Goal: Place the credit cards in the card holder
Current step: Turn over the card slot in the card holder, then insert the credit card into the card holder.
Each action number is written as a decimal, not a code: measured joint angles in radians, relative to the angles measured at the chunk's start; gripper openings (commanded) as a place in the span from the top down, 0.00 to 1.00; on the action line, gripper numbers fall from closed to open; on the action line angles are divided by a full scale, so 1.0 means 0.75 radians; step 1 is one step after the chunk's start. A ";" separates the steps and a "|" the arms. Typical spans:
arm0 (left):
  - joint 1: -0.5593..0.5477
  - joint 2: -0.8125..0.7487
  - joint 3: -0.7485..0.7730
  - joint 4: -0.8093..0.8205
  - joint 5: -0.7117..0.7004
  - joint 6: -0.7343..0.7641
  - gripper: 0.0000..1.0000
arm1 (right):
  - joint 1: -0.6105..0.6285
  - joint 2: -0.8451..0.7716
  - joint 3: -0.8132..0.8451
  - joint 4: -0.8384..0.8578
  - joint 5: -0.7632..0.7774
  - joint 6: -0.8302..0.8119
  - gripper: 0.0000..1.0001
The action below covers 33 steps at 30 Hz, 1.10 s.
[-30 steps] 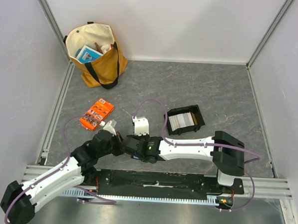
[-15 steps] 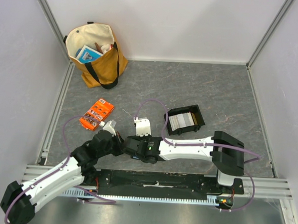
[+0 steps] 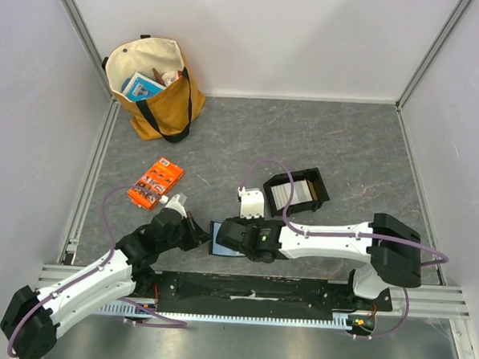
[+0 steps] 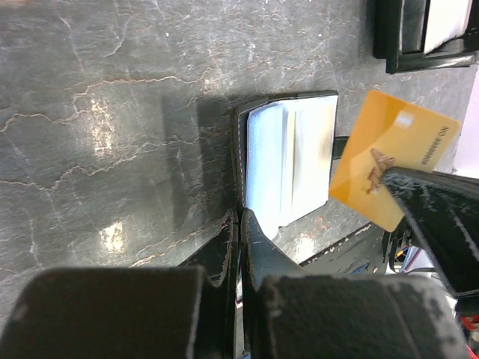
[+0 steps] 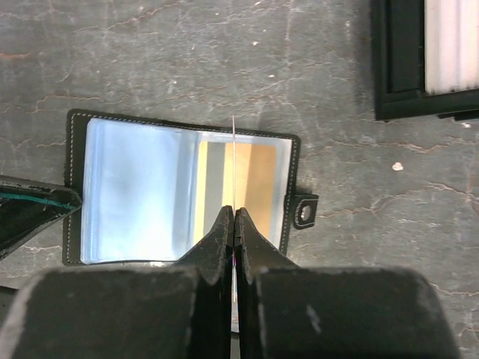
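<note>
My right tool [image 5: 233, 218] pinches an orange credit card [image 4: 389, 168] on edge just above the card holder [image 5: 183, 198], which lies open on the tabletop [image 5: 150, 60]. My left tool [image 4: 239, 221] is pressed together, its tip at the holder's outer edge. More cards [image 3: 292, 195] sit in the black tray [image 3: 323, 189] nearby

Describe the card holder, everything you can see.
The card holder lies open and flat on the table. It has a black leather-like cover with pale stitching and bluish clear sleeves inside. Tan and grey show through one sleeve, seemingly a stored card. The shut left claw presses one edge; the snap tab sticks out of the opposite edge. The right claw holds a card edge-on over the holder's middle, contact unclear.
</note>
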 measured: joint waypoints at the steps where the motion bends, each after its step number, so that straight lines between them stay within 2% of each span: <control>1: 0.000 0.010 0.000 0.000 -0.001 -0.001 0.98 | -0.009 -0.021 -0.017 0.000 -0.002 0.005 1.00; 6: 0.000 0.051 0.000 0.000 -0.002 0.000 0.98 | -0.057 -0.112 -0.104 0.075 -0.047 -0.003 1.00; 13: 0.000 0.091 -0.002 0.001 -0.015 0.000 0.98 | -0.193 -0.265 -0.334 0.426 -0.317 -0.046 1.00; 23: 0.000 0.191 -0.011 0.012 -0.037 0.000 0.98 | -0.288 -0.239 -0.515 0.809 -0.647 -0.030 1.00; 33: 0.000 0.206 -0.011 0.020 -0.037 0.000 0.98 | -0.348 -0.199 -0.636 1.002 -0.798 0.034 1.00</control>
